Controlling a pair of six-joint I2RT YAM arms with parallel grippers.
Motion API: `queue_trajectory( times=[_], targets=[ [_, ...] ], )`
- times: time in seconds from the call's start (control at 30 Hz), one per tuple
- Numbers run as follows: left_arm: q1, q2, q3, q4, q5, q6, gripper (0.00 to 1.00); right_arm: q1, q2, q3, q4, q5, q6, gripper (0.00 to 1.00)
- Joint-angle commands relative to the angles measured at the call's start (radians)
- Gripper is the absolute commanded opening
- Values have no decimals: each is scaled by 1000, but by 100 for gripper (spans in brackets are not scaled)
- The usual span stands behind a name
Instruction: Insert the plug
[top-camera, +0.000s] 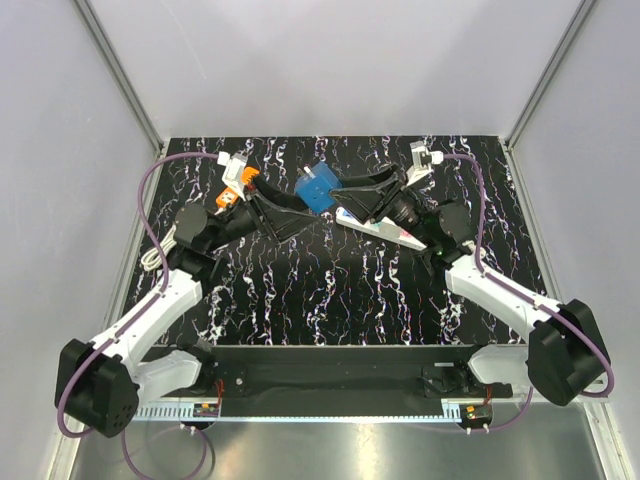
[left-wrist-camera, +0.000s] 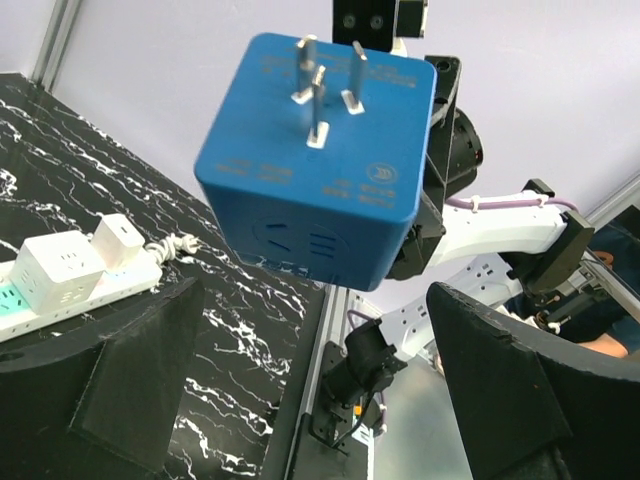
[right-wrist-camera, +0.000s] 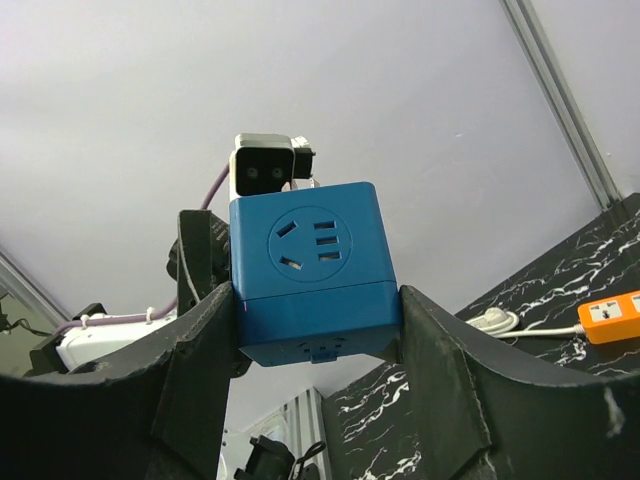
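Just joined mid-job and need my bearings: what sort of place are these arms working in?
Probably an enclosed lab robot cell, not a home: plain white wall panels on aluminium frame posts, a black marbled tabletop, and test pieces, a white power strip and a blue cube adapter.

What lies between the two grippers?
The blue plug cube, clamped in the right gripper, its prongs facing the open left gripper; the top external view shows this.
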Motion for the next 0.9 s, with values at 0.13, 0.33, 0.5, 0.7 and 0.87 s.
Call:
queue_trajectory(
  times=[0.13,0.33,0.5,0.7,0.87],
  targets=[
    [-23,29,-3,241,-59,-72,99,3,1,-36,210,6,98,0],
    [-49,60,14,300,-53,-98,93,3,41,-93,304,9,155,0],
    [-62,72,6,297,-56,-78,38,3,44,-141,327,28,154,0],
    [-60,62,11,231,-26,-49,4,3,33,-171,266,15,134,14],
    [-62,42,8,154,-4,-9,0,3,21,-179,211,-24,100,35]
  ],
)
